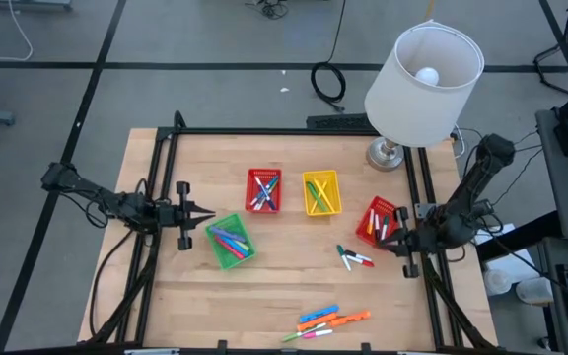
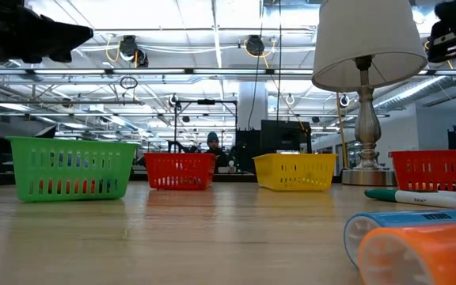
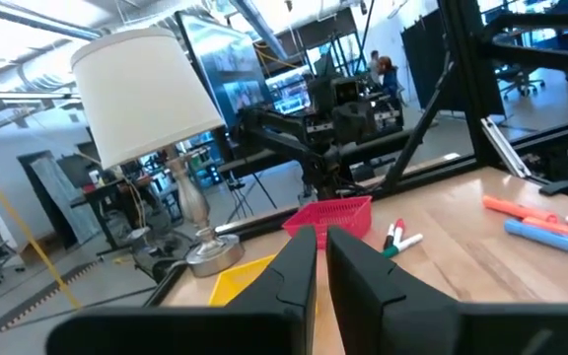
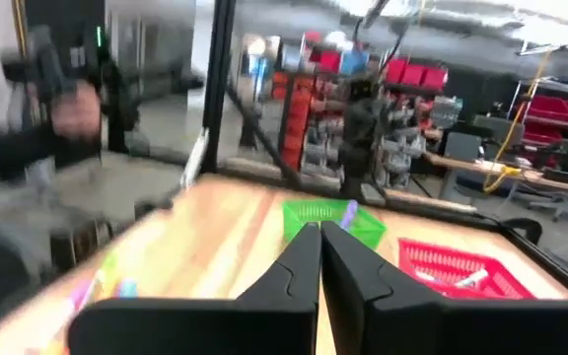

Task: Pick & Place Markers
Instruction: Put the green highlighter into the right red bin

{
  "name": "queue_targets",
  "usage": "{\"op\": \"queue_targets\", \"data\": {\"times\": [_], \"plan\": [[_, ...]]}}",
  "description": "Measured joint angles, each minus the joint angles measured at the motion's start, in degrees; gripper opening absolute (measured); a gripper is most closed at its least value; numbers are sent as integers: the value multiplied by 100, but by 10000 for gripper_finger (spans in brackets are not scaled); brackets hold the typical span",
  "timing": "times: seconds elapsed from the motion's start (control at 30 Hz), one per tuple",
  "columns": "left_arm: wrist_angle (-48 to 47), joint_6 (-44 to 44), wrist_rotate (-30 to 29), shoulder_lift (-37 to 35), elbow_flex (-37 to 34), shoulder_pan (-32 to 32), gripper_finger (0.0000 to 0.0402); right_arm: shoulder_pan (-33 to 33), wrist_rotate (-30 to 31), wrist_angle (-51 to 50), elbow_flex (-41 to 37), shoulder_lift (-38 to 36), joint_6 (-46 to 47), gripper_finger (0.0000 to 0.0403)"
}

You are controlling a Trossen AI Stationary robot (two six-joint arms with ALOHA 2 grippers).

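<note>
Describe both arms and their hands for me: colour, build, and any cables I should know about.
Both arms are dark, nearly black, built of slim jointed segments. The left hand ends in two narrow pointed fingers in front of a short crossbar. The right hand has the same build; its fingers are flat, dark and tapering. Black cables run beside each arm's base. No markings are readable.

Four baskets [image 1: 230, 242], one lamp [image 1: 424, 74], two loose marker clusters [image 1: 328, 320].

some markers [image 1: 331, 321] lie loose near the table's front edge, orange, blue, pink and green. three more [image 1: 355, 258] lie beside the right red basket. others fill the baskets.
</note>
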Motion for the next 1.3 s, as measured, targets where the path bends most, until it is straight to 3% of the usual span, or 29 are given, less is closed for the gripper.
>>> {"op": "queue_targets", "data": {"times": [0.23, 0.53, 0.9, 1.13, 1.3], "plan": [[-5, 70, -277, -1, 0, 0, 37, -1, 19, -875, 1131, 1133, 281, 0], [33, 69, -532, 0, 0, 1, 37, -70, 20, -949, 2569, 2857, 205, 0], [304, -100, -443, -1, 0, 1, 37, -502, -31, -3756, 4792, 4414, 2429, 0], [286, -244, -440, 1, 0, 2, 37, -855, -1436, -6235, 6322, 5272, 4131, 0], [286, -245, -440, -1, 0, 2, 37, -968, -2433, -7120, 7152, 6019, 4361, 0]]}}
